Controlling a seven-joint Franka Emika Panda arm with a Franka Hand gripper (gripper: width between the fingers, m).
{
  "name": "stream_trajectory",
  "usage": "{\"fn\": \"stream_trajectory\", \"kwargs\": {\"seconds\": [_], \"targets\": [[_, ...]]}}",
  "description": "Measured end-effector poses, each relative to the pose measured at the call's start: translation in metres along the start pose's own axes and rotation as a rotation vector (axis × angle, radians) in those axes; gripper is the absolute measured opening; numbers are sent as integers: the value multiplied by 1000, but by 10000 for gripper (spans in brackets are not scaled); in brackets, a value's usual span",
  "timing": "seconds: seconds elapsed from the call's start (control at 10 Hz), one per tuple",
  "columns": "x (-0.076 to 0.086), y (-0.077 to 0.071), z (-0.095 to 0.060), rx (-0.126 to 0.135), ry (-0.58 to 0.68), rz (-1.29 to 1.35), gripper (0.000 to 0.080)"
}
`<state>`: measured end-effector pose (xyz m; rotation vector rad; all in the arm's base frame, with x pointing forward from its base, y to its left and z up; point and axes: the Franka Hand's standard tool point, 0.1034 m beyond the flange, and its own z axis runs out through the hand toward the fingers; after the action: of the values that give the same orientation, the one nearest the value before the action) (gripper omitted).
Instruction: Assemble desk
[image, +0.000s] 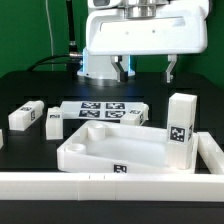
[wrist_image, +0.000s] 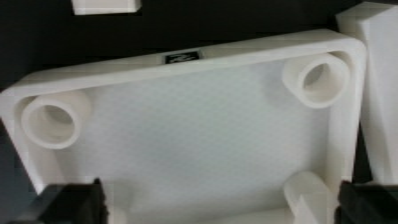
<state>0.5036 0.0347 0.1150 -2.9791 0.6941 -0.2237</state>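
- Jaws stand wide apart and hold nothing; the fingertips (image: 121, 69) hang in the air, clear of every part
- Slab (image: 105, 150) of the desk lies flat on the dark surface (image: 20, 92) with its raised rim facing up, near the middle of the exterior view, with the rail (image: 100, 186) just beside its near edge
- Long axis of the slab runs across the exterior view from left to right
- Seen from the wrist, the slab (wrist_image: 187, 135) lies directly under the jaws and fills the picture, with a dark fingertip (wrist_image: 71, 205) on either side of its hollow
- Two round sockets show open in that hollow, one socket (wrist_image: 50, 122) and a second socket (wrist_image: 320, 80) in neighbouring corners
- An upright leg (image: 181, 125) stands at the slab's corner on the exterior view's right; whether it is fully seated I cannot tell
- A loose leg (image: 25, 116) and a second loose leg (image: 55, 122) lie on the surface at the exterior view's left, well apart from the jaws
- The marker board (image: 100, 110) lies behind the slab, between it and the arm's base
- Judgement: the slab looks too broad to take across its width, so a rim wall would be the hold; fetching a leg instead means travelling toward the exterior view's left and then down
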Motion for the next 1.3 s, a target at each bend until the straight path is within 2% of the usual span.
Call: {"fn": "stream_trajectory", "kwargs": {"seconds": [0.1,0.2,0.4,0.6,0.8,0.9,1.3], "targets": [[3,12,6,1,-1,10,649],[-1,31,22,-10,-7,35,649],[-7,44,43,-28,2,33,649],[-8,43,43,-31,-33,30,649],[-15,48,43,-46,-176,20,649],[-4,47,37,-33,-202,29,649],[-14,50,42,-42,-427,-11,649]]}}
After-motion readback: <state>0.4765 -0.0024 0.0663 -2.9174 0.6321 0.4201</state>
